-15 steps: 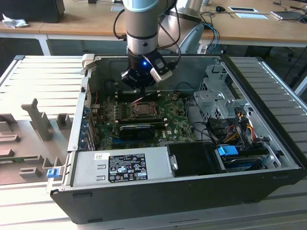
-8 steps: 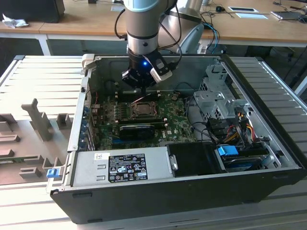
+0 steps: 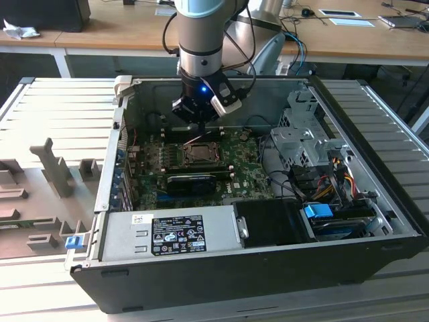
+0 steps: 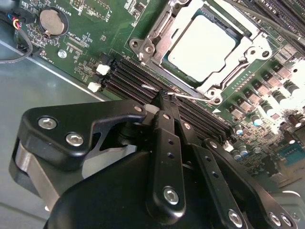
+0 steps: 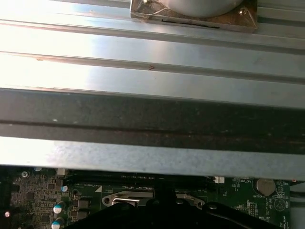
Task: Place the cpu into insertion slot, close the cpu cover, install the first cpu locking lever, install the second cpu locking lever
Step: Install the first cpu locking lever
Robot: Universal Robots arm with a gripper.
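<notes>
An open black computer case (image 3: 221, 268) lay on its side on a ribbed metal table (image 3: 47, 107), its green motherboard (image 3: 248, 176) facing up. A grey robot arm (image 3: 201, 40) reached straight down into the case, and its black gripper (image 3: 201, 124) hung just above the far edge of the slot (image 3: 200, 153), near the case's back wall. The cpu (image 4: 202, 45) already sat in the slot (image 4: 157, 36): in the second wrist view it was a flat, pale silver-grey square, lying level with the board and face up, its edges running parallel to the socket's rim, so it had no long axis to speak of. The cover (image 4: 248, 52), a thin silver frame, lay flat around the chip with the chip showing through its square window, so it looked closed. Thin wire levers ran along the socket's sides; one bare wire end (image 4: 188, 97) lay right at the gripper's tip. In that view the gripper (image 4: 167, 98) had its two black fingers (image 4: 164, 124) pressed together with no gap between them, clenched, and whether they pinched the wire I could not tell. The fingertips stood over the black memory slots (image 4: 133, 76) just beside the socket. A round coin battery (image 4: 53, 21) sat well apart on the board. In the exterior view, a grey power supply (image 3: 167, 231) filled the near side of the case.
</notes>
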